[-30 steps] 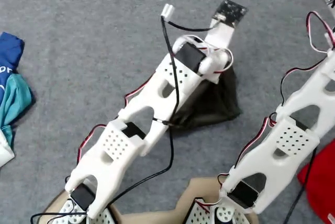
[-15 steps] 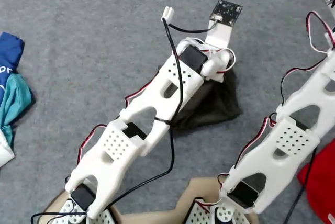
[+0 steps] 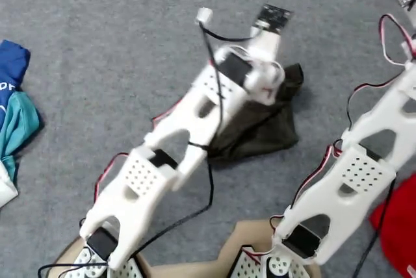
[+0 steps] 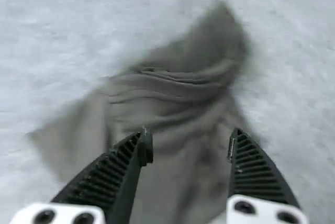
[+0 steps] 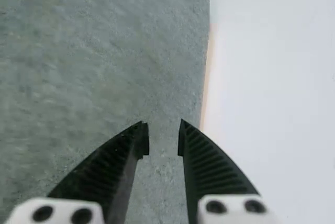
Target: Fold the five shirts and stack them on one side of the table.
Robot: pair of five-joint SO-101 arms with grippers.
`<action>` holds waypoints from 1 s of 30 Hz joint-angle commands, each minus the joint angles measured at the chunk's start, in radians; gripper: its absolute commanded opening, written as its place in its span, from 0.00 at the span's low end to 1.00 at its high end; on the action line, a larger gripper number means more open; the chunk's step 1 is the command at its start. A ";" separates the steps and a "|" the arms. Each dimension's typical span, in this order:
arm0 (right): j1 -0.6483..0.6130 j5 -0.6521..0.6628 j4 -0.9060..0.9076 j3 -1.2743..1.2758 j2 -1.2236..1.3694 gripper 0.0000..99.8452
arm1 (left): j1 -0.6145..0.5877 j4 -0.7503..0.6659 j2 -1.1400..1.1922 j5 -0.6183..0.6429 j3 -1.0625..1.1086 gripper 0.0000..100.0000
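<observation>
No word, number or sign can be read in full. The only print is a scrap of white lettering on the blue shirt (image 3: 11, 86), which lies well apart from the left claw (image 4: 191, 145), far off to its left at the table's edge. The letters are cut off by the picture's edge and partly lost in the folds, so they cannot be made out. The small dark circuit board (image 3: 273, 13) on the wrist just behind that claw shows pale specks, too small to read.
</observation>
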 commanded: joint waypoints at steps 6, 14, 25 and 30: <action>-0.288 -0.149 0.155 0.012 -0.018 0.12 | -0.377 0.327 -0.022 -0.037 -0.373 0.15; -0.541 -0.302 0.157 0.418 -0.127 0.12 | -0.480 0.325 -0.219 -0.189 -0.140 0.02; -0.739 -0.764 0.153 0.710 -0.236 0.20 | -0.470 0.319 -0.895 -0.302 0.824 0.03; -0.762 -1.056 0.153 0.746 -0.234 0.20 | -0.519 0.319 -1.181 -0.376 1.094 0.03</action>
